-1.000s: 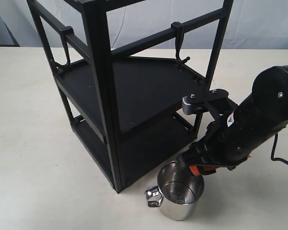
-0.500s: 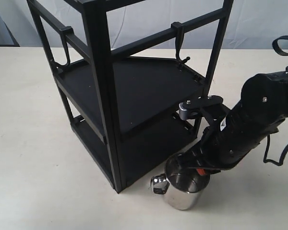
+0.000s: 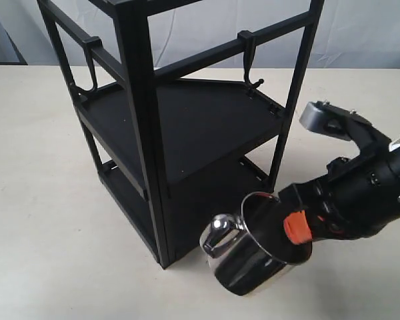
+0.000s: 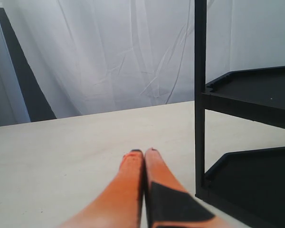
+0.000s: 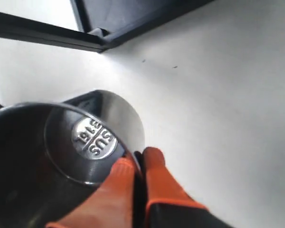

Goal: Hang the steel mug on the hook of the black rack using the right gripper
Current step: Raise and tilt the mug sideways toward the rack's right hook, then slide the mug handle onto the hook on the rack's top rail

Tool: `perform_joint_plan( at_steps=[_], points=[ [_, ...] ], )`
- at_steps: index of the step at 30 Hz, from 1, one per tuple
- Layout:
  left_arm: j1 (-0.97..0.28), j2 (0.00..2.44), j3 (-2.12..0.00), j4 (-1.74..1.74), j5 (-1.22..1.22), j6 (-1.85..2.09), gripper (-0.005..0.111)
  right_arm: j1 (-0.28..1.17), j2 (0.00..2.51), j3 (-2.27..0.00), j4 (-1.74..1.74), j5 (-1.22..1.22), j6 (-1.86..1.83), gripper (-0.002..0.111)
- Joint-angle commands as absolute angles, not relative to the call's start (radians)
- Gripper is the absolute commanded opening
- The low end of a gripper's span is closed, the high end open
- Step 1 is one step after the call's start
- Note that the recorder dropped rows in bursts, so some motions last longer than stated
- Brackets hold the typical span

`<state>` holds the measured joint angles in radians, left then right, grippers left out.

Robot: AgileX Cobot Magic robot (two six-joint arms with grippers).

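Note:
The steel mug (image 3: 253, 260) hangs tilted just above the table by the black rack's (image 3: 143, 133) front corner, its handle (image 3: 217, 237) turned left. My right gripper (image 3: 300, 230) is shut on the mug's rim, one orange finger inside and one outside. In the right wrist view the fingers (image 5: 156, 175) pinch the wall of the steel mug (image 5: 92, 137), whose stamped base shows inside. The hook (image 3: 252, 67) hangs from the rack's upper rail, up and behind the mug. My left gripper (image 4: 142, 154) is shut on nothing, well above the table beside a post of the black rack (image 4: 200, 95).
A wider J hook (image 3: 92, 67) hangs on the rack's left rail. The rack's two shelves (image 3: 207, 120) hold nothing. Beige table (image 3: 40, 220) spreads left and in front of the rack. A white curtain closes the back.
The right gripper has lifted the mug off the table and tipped it, its mouth now facing up and right. The arm's wrist has swung to the right.

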<state>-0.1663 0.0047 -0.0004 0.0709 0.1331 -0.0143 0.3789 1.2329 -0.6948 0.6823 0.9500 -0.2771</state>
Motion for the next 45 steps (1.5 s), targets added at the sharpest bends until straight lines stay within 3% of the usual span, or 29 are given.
perform_joint_plan(
  at_steps=[1,7,12,30,45],
  points=[
    [-0.171,0.000,0.000,0.072,0.128,-0.017,0.002,0.218,1.214,-0.691,0.892,1.105,-0.479,-0.001],
    [-0.171,0.000,0.000,0.072,0.128,-0.017,0.002,-0.027,1.214,-0.691,1.107,1.221,-0.661,-0.001],
    [-0.171,0.000,0.000,0.072,0.128,-0.017,0.002,-0.106,1.235,-0.693,1.236,1.221,-0.702,-0.001],
    [-0.171,0.000,0.000,0.072,0.128,-0.017,0.002,-0.116,1.473,-0.693,1.330,1.221,-0.773,-0.001],
    [-0.171,0.000,0.000,0.072,0.128,-0.017,0.002,-0.116,1.481,-0.693,1.329,1.112,-0.811,-0.001]
  ],
)
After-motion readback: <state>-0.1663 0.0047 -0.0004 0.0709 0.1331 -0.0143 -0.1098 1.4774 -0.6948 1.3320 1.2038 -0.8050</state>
